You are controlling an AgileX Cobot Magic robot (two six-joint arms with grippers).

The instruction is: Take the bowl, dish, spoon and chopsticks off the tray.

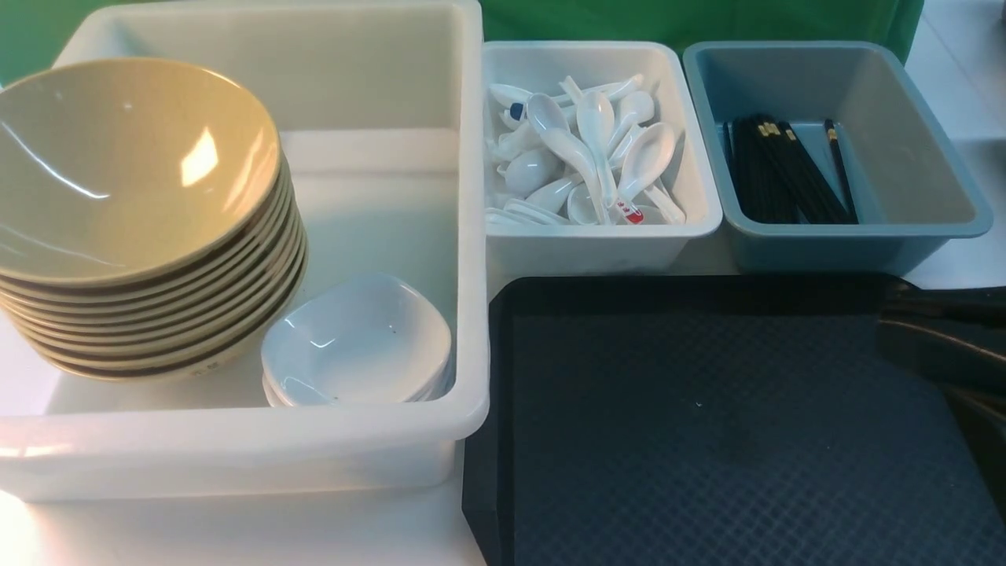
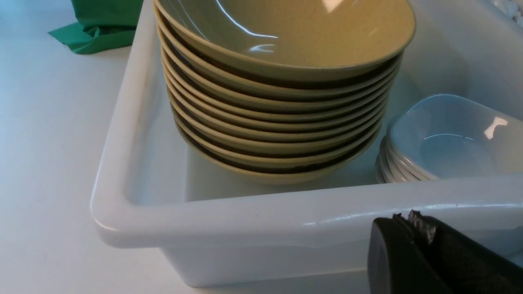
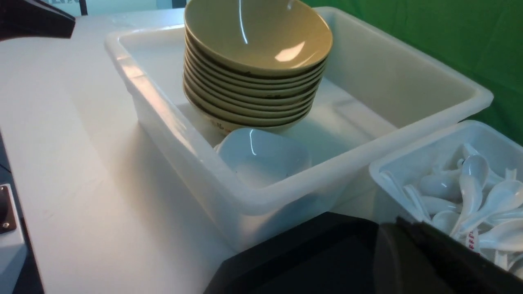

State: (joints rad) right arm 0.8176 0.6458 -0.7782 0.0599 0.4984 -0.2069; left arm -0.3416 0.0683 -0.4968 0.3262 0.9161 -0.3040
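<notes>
The black tray lies bare at the front right, with nothing on its textured surface. An olive-tan bowl tops a stack of several bowls in the big white bin. A white dish tops a small stack beside them. Several white spoons fill the small white bin, and black chopsticks lie in the grey-blue bin. My left gripper is shut and empty, just outside the big bin's front wall. My right gripper is shut and empty above the tray's right edge.
The small white bin and the grey-blue bin stand side by side behind the tray. One spoon there carries a red mark. Green cloth hangs at the back. White tabletop lies left of the big bin.
</notes>
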